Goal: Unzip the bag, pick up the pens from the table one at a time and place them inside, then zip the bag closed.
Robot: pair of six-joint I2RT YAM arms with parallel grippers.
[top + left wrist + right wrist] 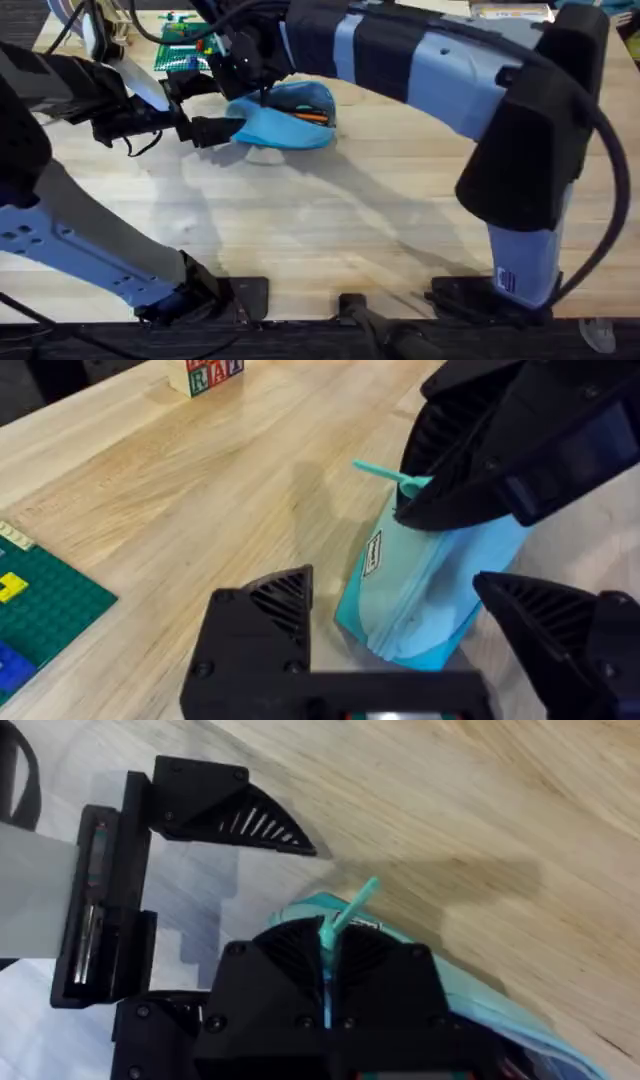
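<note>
My left end effector (400, 650) is open, one finger on each side of the bag's (430, 585) near end; whether the fingers (265, 620) touch the fabric I can't tell. My right end effector (325, 985) is closed on the bag's teal pull tab (350, 908), which sticks up out of the fingertips (clear in the right wrist view, and the left wrist view shows the same tab (385, 472) poking out beside the bag's top edge).

From overhead, the bag (285, 118) lies on the bench (330, 220) with its top gaping open, and an orange-red pen (312, 116) shows inside the opening. Left end effector (215, 130) sits at the bag's left end, right end effector (262, 88) over the bag's upper left part.

Beyond the bag, away from my bases: a green building-brick plate (185, 52). A lettered wooden block (205, 374) stands on the bench well apart from the bag.
</note>
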